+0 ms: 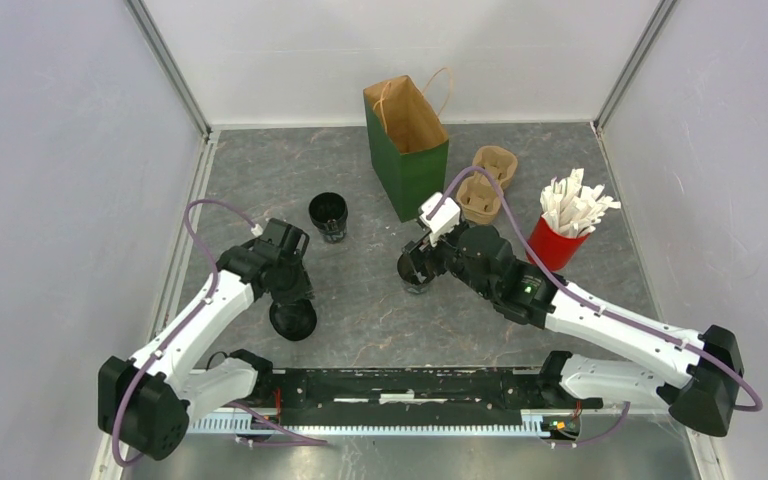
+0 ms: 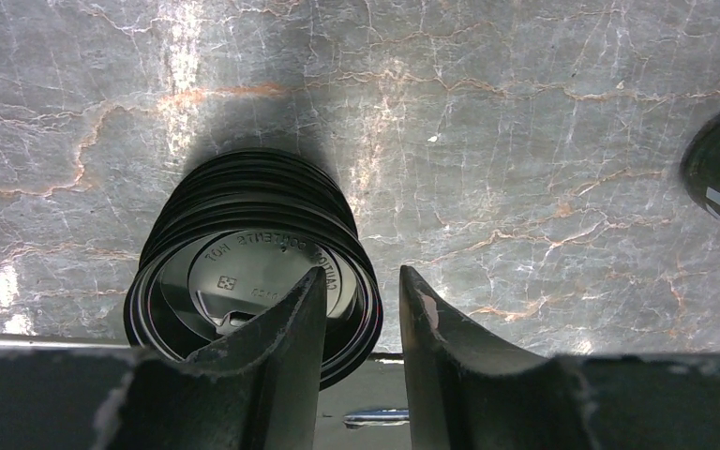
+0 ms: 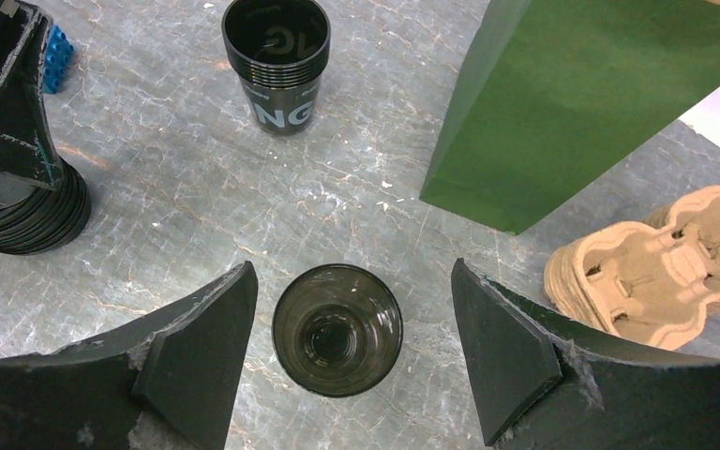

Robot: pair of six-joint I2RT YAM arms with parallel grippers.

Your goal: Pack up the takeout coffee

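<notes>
- The left gripper (image 2: 363, 281) is partly open, with a narrow gap between its fingers. One finger (image 2: 286, 323) lies over the top of the stack of lids (image 2: 244, 253). The other is just outside the stack's rim, so the rim sits in the gap. I cannot tell whether either finger presses on the plastic.
- The right gripper (image 3: 350, 270) is spread wide. A single cup (image 3: 337, 328), uncovered and upright, stands on the counter (image 1: 380, 320) well below its fingers. There is clear space between them, so it touches nothing.
- The left arm rises from the near left corner and bends at the elbow. Its wrist points straight down over the lids, which sit left of centre, toward the near edge.
- The right arm reaches from the near right corner, diagonally toward the middle of the counter. Its wrist tips down over the single cup.
- A stack of cups (image 3: 277, 66) stands upright and uncovered, farther from the near edge than the lids. It lies between the two grippers and apart from both.
- A green paper bag (image 1: 407, 150) stands open by the middle of the far edge, beyond the right gripper.
- Tan pulp carriers (image 1: 485, 185) lie just right of the bag.
- A red cup of white packets (image 1: 558, 240) stands nearer the right edge.
</notes>
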